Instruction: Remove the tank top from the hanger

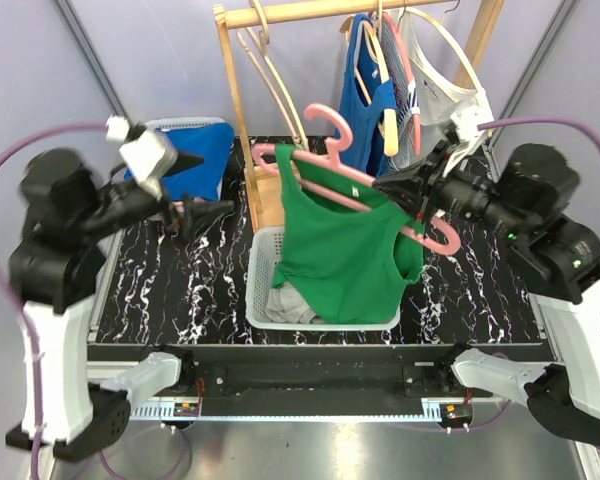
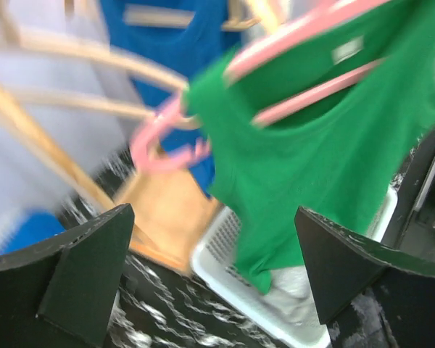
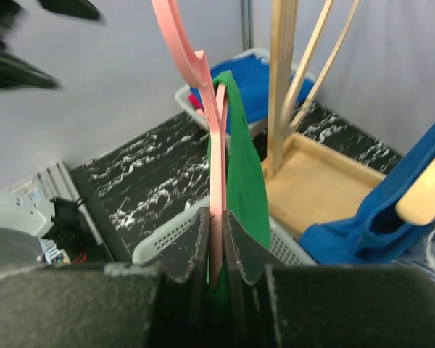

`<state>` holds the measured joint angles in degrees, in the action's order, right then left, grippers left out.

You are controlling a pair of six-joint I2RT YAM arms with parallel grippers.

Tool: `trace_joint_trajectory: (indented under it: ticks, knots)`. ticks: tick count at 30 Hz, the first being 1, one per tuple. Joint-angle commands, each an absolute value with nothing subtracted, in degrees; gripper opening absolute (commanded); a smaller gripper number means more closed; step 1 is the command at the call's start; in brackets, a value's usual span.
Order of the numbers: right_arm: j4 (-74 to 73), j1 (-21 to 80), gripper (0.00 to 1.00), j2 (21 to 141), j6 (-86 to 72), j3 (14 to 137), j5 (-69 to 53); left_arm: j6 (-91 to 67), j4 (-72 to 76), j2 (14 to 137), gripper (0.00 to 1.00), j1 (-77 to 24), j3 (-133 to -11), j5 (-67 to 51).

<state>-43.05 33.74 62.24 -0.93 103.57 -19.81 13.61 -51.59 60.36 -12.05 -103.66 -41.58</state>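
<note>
The right gripper (image 3: 216,233) is pressed together on the pink hanger (image 3: 216,138), its two dark fingers (image 3: 191,243) nipping the flat plastic edge-on with hardly any gap between them; in the overhead view this grip sits toward the hanger's lower right end, and the hanger is held in the air, tilted, its hook end up and to the left.

The green tank top (image 1: 345,250) is on that hanger, one strap over the raised left end; its body hangs above the white basket (image 1: 263,262), the hem down at about the basket's rim, with grey clothing (image 1: 292,302) lying inside.

The left gripper (image 2: 214,279) is spread wide and holds nothing; its black fingers (image 2: 87,268) stand at either side of its wrist view, well apart from the tank top, which shows blurred between them.

Behind stands a wooden rack (image 1: 236,100) with a blue garment (image 1: 368,95) and bare wooden hangers (image 1: 270,70); a bin of blue cloth (image 1: 202,150) lies far left.
</note>
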Motion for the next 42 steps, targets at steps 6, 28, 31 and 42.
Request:
trace_joint_trajectory:
  ticks: [6,28,31,42]
  knots:
    - [-36.13,33.75,0.09,60.64,-3.42,99.49,-27.23,20.93,-50.19,61.69,0.99,-12.04,-107.23,-61.5]
    - [-32.87,33.75,0.07,63.19,-6.33,99.23,-41.04,15.91,-42.98,72.07,0.99,-20.92,-108.46,-68.11]
    - [-31.47,33.75,0.07,64.25,-6.85,99.58,-41.75,15.64,-42.98,71.98,0.99,-21.36,-107.06,-68.38]
    - [-27.78,33.75,0.06,65.39,-8.17,99.23,-43.24,21.88,-47.63,71.28,0.95,-21.8,-102.75,-65.83]
